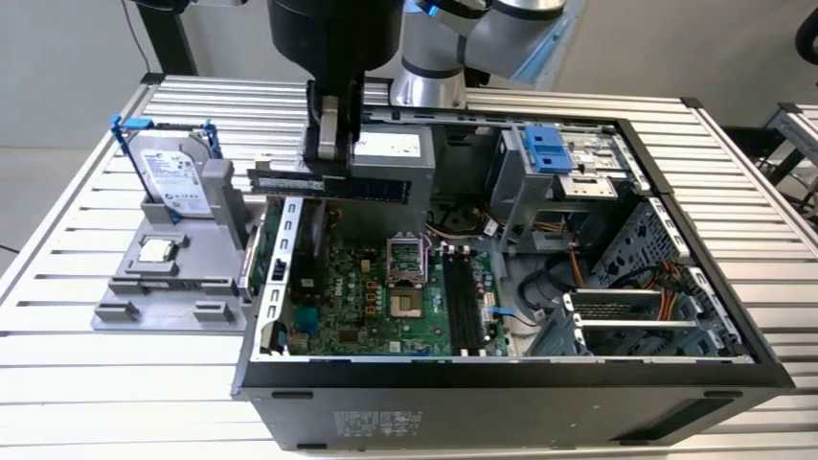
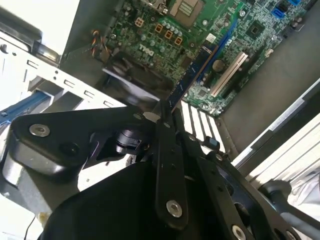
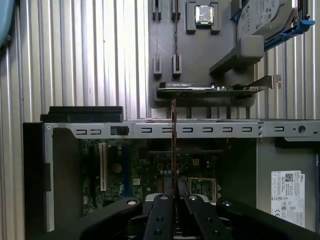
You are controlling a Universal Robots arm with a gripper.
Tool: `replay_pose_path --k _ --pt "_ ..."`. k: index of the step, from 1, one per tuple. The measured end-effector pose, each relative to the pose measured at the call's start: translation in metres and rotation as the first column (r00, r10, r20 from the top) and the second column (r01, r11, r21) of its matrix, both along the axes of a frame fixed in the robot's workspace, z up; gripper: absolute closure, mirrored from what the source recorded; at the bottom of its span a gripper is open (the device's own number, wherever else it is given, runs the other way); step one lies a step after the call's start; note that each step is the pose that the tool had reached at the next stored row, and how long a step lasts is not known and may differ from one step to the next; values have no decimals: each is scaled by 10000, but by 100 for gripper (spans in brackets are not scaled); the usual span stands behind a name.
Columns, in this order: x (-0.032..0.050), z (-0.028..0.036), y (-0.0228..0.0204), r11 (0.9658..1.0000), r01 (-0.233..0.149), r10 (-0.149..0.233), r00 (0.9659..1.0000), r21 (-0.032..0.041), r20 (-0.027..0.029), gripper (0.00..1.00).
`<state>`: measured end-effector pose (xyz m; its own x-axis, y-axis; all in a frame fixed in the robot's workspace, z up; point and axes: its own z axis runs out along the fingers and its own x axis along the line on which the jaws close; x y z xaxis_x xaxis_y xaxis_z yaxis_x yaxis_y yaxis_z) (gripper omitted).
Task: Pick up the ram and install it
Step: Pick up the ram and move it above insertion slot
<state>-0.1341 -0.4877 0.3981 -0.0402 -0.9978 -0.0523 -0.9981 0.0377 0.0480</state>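
Ram (image 1: 377,188), a long, narrow, very thin dark-blue circuit-board stick: aloft and level, lying lengthwise across the exterior view. Pinched near mid-length between the jaws of the black gripper (image 1: 329,169), jaws pressed onto the two flat faces. In the first wrist view, ram (image 3: 173,140) edge-on as a slim bar running out from the gripper (image 3: 174,192). In the second wrist view, ram (image 2: 194,72) seen slantwise, projecting from the gripper (image 2: 165,116) over green board.

Held above the rim of the open black-and-grey metal computer case (image 1: 511,379), on the side toward the exterior view's left, just in front of a grey metal box with a white label (image 1: 390,149). Not seated in anything.

Below, inside the case: green motherboard (image 1: 364,307). Long black memory slots (image 1: 463,307) well apart from the stick, on the exterior view's right of the square processor socket (image 1: 406,287).

Outside the case, on the exterior view's left: grey plastic holder tray (image 1: 128,311) on the ribbed aluminium bench (image 1: 77,383). On the tray, silver hard drive with blue brackets (image 1: 172,177) standing upright, and small square silver processor chip (image 1: 156,251) lying flat. In the first wrist view, dark expansion card with metal bracket (image 3: 200,89) lying along the tray's edge nearest the case wall.
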Motion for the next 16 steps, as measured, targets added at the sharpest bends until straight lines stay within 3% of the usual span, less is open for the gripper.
replay_pose_path --k 5,12,16 --pt "63 0 0 10000 0 0 10000 -1 -19 100" --pt "66 0 0 10000 0 0 10000 -1 -20 100" --pt "106 0 0 10000 0 0 10000 -1 -23 100"
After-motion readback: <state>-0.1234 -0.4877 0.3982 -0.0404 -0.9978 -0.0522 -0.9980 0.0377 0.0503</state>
